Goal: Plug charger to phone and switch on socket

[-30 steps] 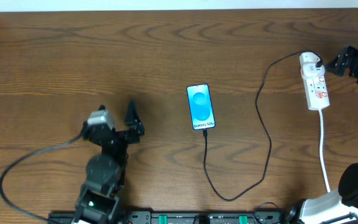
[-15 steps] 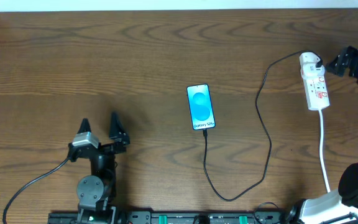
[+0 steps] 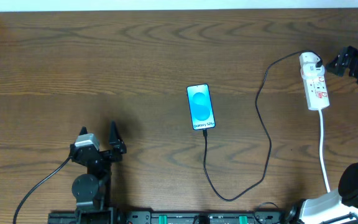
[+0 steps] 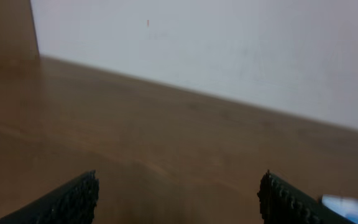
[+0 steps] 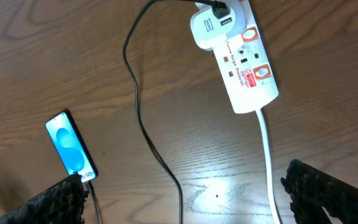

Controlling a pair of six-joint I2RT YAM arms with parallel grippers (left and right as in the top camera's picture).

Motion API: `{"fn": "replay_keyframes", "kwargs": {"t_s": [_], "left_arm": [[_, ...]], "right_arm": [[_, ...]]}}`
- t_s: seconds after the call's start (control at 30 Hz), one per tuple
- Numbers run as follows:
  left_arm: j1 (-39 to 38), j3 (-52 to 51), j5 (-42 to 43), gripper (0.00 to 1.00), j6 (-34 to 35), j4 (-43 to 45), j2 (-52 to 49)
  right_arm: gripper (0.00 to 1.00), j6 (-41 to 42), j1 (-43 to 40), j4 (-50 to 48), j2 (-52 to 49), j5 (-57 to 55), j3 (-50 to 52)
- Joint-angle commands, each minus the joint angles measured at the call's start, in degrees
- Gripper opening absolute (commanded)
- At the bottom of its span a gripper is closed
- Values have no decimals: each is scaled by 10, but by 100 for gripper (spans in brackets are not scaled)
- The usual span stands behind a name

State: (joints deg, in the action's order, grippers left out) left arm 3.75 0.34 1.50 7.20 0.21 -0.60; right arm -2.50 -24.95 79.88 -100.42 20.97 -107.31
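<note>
Snaking over grained table (image 3: 104, 62), thin charger (image 3: 270, 148) meets slim phone (image 3: 201, 107).

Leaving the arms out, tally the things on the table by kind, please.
Phone: 1
Black charger cable: 1
White power strip: 1
White adapter plugged into the strip: 1
Total: 4

A brown wood-grain tabletop (image 3: 104, 50) fills the scene. Ahead of the left gripper (image 4: 178, 186) it runs to a plain white wall (image 4: 229, 56), with a brown upright panel (image 4: 5, 28) off to that gripper's far left. Right by the right gripper (image 5: 184, 180), soft light glints off the wood.
</note>
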Motion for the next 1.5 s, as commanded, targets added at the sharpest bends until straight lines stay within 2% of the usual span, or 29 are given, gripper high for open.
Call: {"fn": "replay_keyframes", "kwargs": {"t_s": [0.0, 0.2, 1.47], "left_arm": [[8, -1, 20, 82, -22, -31, 5], [9, -1, 24, 83, -57, -41, 5], [9, -1, 24, 82, -46, -40, 3]], "right_arm": [[99, 3, 1, 1, 9, 3, -6], [99, 3, 1, 1, 9, 3, -6], [99, 3, 1, 1, 9, 3, -6]]}}
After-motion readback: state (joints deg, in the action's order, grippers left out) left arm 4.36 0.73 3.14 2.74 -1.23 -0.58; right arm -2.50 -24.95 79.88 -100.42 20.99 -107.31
